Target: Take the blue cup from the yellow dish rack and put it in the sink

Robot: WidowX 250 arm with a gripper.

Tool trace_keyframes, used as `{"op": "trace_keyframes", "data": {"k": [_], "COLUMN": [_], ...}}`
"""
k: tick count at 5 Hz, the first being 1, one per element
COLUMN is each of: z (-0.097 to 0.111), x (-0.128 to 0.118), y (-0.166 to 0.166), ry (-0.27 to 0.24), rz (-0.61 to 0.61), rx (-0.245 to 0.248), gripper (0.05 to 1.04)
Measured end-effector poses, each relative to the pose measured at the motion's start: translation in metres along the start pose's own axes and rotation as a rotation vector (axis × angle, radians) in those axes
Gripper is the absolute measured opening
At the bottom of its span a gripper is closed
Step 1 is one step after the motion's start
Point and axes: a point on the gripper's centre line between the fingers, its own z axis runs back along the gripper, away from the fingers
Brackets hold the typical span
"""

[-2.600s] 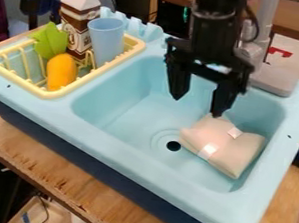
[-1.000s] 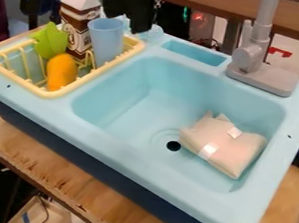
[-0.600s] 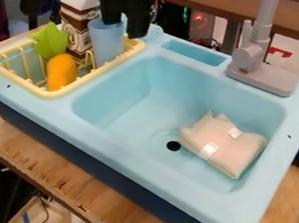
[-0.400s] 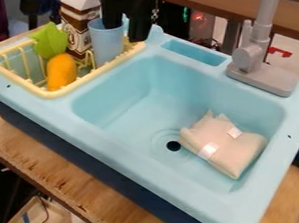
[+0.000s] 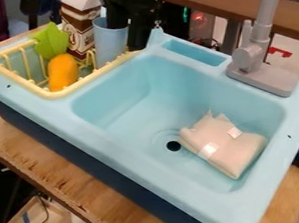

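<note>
At the upper left, the black gripper (image 5: 127,37) hangs down at the right side of the light blue cup (image 5: 109,44), overlapping its rim. Whether it grips the cup, I cannot tell. The cup stands upright in the yellow dish rack (image 5: 40,92), along with a brown and white carton (image 5: 77,24), a green leafy piece (image 5: 50,42) and an orange-yellow toy (image 5: 63,72). In the right part of the light blue sink basin (image 5: 122,103) lies a beige cloth bundle (image 5: 222,145) with white tabs, beside the drain.
A grey faucet (image 5: 254,64) rises from the sink's back right corner. Left of it, a shallow tray recess (image 5: 195,53) is set in the back rim. The sink stands on a wooden table (image 5: 47,155), whose front edge runs along the lower left.
From over the basin, the gripper has moved to the upper left and then lower beside the cup. The cup has shifted slightly right; the cloth bundle keeps its place.
</note>
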Motion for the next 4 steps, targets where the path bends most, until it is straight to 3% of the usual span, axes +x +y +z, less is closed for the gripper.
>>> {"op": "trace_keyframes", "data": {"k": [1,2,3,4], "z": [-0.002,-0.002,0.0,0.017], "x": [-0.001,-0.003,-0.005,-0.008], "y": [0.003,0.004,0.004,0.002], "ry": [-0.002,0.006,0.01,-0.032], "rz": [0.019,0.034,0.041,0.044], "rx": [-0.008,-0.011,-0.013,0.006], "gripper": [0.403,0.206,0.105,0.092]}}
